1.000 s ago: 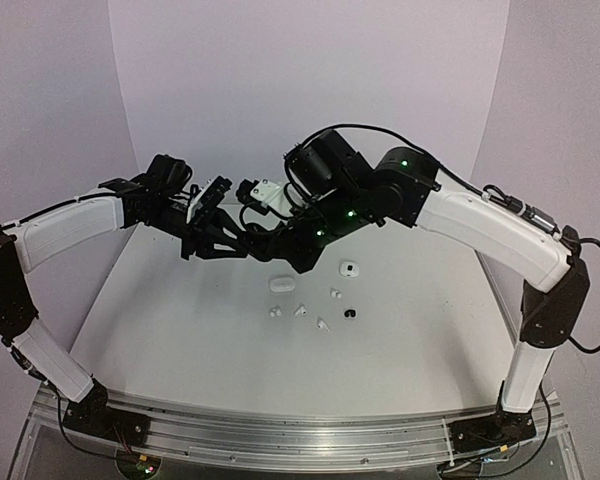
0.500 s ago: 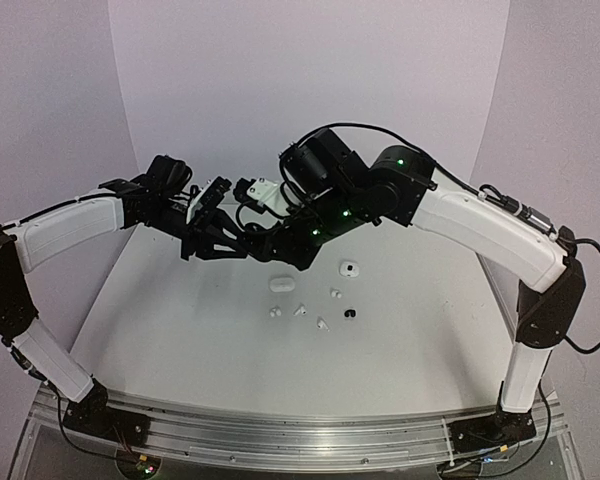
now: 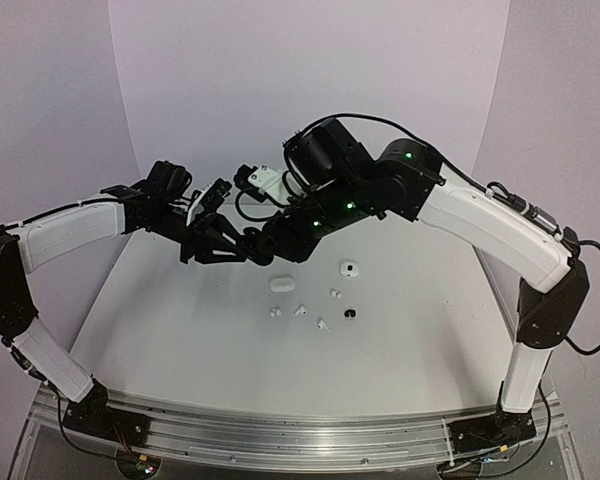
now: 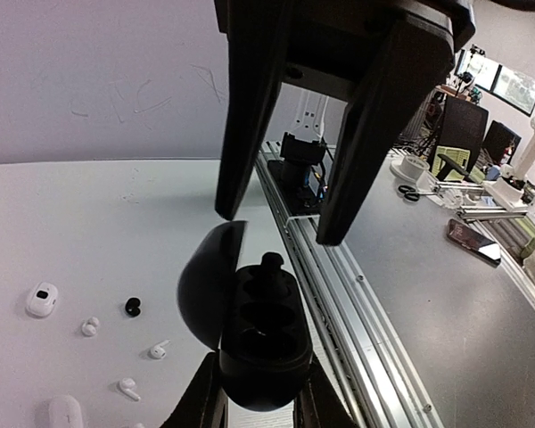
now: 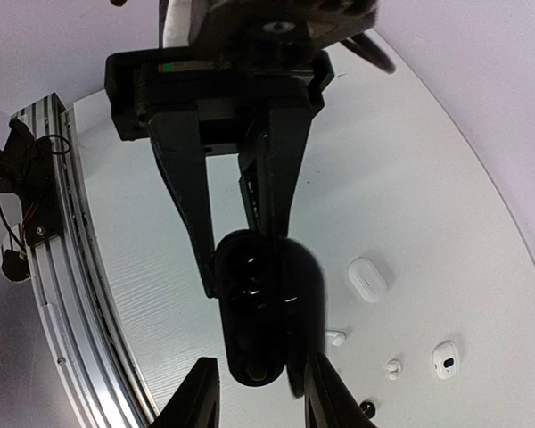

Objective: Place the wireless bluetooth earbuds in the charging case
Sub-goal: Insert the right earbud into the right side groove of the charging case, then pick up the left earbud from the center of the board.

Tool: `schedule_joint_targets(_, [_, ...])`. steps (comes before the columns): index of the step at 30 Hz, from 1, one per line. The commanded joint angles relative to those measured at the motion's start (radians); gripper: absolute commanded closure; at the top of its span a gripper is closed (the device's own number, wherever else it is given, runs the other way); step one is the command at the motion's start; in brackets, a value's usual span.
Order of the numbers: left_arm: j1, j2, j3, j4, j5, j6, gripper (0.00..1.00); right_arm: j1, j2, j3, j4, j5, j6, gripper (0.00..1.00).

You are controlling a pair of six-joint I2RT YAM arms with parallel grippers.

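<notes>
- The black earbud (image 4: 269, 265) appears to stand proud of the upper well of the black charging case (image 4: 259, 343). If it is not fully seated, it could be tipped out when the case is moved, or jammed when the lid (image 4: 203, 285) is swung shut.
- The case is held raised above the tabletop (image 4: 89, 223), so a shaken-out earbud could be dropped and lost.
- The case is pinched at its lower end between the left gripper's (image 4: 259, 399) fingers.
- The right gripper's (image 4: 281, 227) fingers are spread with nothing between them. They are placed at 12 o'clock of the earbud, just apart from it.
- The loose black earbud (image 4: 133, 307) and the white earbuds (image 4: 90, 326) are seen on the tabletop, at 9 o'clock of the case.
</notes>
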Motion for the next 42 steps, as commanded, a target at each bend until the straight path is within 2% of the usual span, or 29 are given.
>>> schedule_joint_targets(1, [0.002, -0.041, -0.007, 0.044, 0.058, -0.05, 1.0, -0.006, -0.068, 0.036, 0.032, -0.004, 0.034, 0.66])
schedule_joint_targets(9, [0.009, -0.048, -0.023, 0.091, 0.069, -0.12, 1.0, -0.006, -0.107, 0.03, 0.115, -0.056, 0.054, 0.62])
schedule_joint_targets(16, [0.034, -0.065, -0.057, 0.17, 0.083, -0.232, 1.0, -0.029, -0.166, -0.021, 0.163, -0.016, 0.123, 0.49])
schedule_joint_targets(21, [0.057, -0.096, -0.103, 0.276, 0.068, -0.32, 1.0, -0.211, -0.232, -0.216, 0.168, -0.079, 0.262, 0.39])
schedule_joint_targets(26, [0.083, -0.114, -0.127, 0.353, 0.055, -0.401, 1.0, -0.353, -0.242, -0.421, 0.171, -0.108, 0.307, 0.2])
schedule_joint_targets(28, [0.091, -0.125, -0.137, 0.368, 0.049, -0.413, 1.0, -0.389, -0.216, -0.463, 0.17, -0.114, 0.311, 0.17])
schedule_joint_targets(31, [0.093, -0.141, -0.152, 0.382, 0.039, -0.42, 1.0, -0.427, -0.141, -0.495, 0.167, -0.139, 0.301, 0.22])
schedule_joint_targets(39, [0.095, -0.171, -0.168, 0.389, 0.024, -0.414, 1.0, -0.453, 0.116, -0.479, 0.076, -0.093, 0.213, 0.49])
schedule_joint_targets(42, [0.096, -0.179, -0.17, 0.379, 0.017, -0.406, 1.0, -0.453, 0.183, -0.464, 0.042, -0.071, 0.201, 0.55])
